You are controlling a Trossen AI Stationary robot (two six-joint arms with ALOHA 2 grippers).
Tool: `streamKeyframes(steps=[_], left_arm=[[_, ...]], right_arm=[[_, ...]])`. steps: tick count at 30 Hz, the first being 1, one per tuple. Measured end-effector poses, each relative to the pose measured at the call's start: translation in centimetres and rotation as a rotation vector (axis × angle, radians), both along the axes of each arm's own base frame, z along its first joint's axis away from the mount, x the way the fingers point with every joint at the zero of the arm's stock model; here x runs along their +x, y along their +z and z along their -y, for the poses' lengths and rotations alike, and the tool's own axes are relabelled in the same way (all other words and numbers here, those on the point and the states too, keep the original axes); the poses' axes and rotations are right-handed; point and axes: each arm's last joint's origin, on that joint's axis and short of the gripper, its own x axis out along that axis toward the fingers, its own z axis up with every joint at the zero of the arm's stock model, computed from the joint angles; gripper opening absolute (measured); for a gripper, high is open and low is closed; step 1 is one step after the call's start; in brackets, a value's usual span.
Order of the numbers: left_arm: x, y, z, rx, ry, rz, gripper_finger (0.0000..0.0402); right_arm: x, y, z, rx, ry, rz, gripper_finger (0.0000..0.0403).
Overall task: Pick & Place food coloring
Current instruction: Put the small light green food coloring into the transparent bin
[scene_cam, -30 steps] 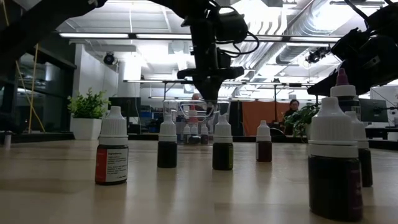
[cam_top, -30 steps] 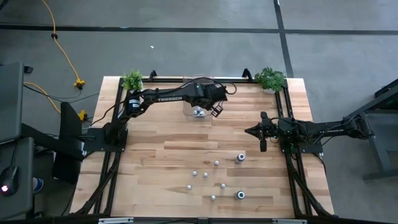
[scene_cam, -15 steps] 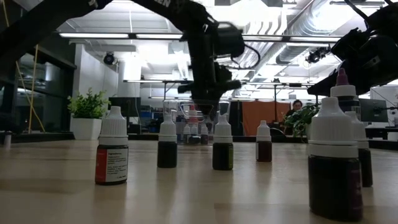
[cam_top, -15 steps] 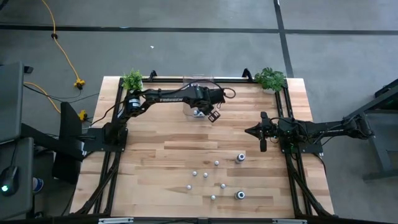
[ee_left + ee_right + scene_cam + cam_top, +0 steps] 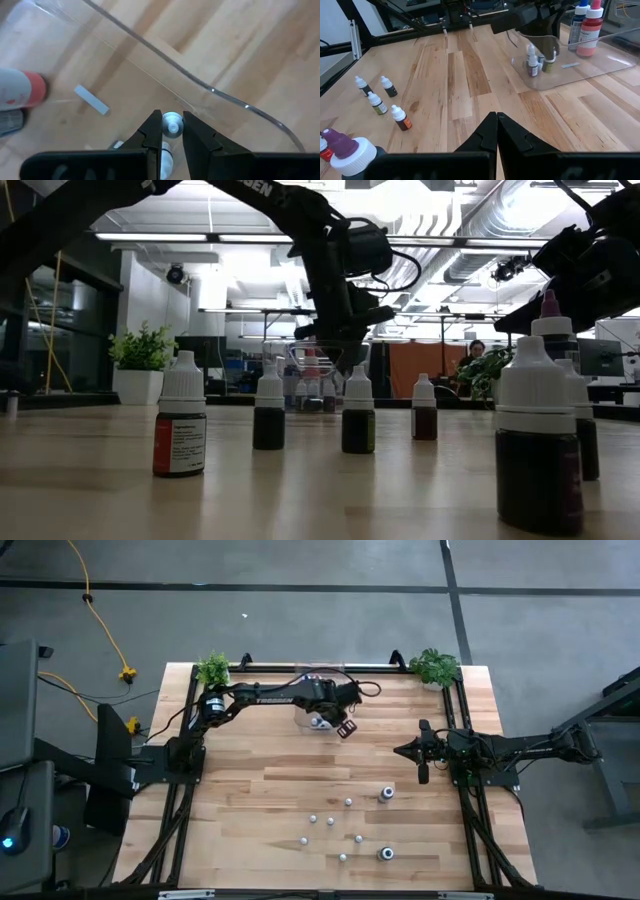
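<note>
Left tool [image 5: 172, 131] pinches a bottle [image 5: 172, 125] over the bin [image 5: 318, 698]; right tool [image 5: 497, 125] pressed together, well apart from bin.

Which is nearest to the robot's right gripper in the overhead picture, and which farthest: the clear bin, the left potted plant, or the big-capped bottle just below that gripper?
Measured from the right gripper in the high view:
1. The big-capped bottle, just toward the table's front.
2. The clear bin, at the back middle, under the left gripper.
3. The left potted plant, at the back left corner.
</note>
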Motion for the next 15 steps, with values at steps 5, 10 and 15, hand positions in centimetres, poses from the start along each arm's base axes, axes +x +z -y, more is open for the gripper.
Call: streamKeyframes(steps=[5,10,15], left_arm=[[-0.03,-0.07,0.21,-0.031,-0.006,-0.001,0.0048],[-0.05,-0.08,0.18,-0.033,0.001,-0.001,0.0065],[-0.05,-0.10,0.16,-0.032,0.002,-0.001,0.0080]], right_arm=[[0.00,0.00,0.00,0.000,0.000,0.000,0.0000],[0.00,0.00,0.00,0.000,0.000,0.000,0.0000],[0.00,0.00,0.00,0.000,0.000,0.000,0.0000]])
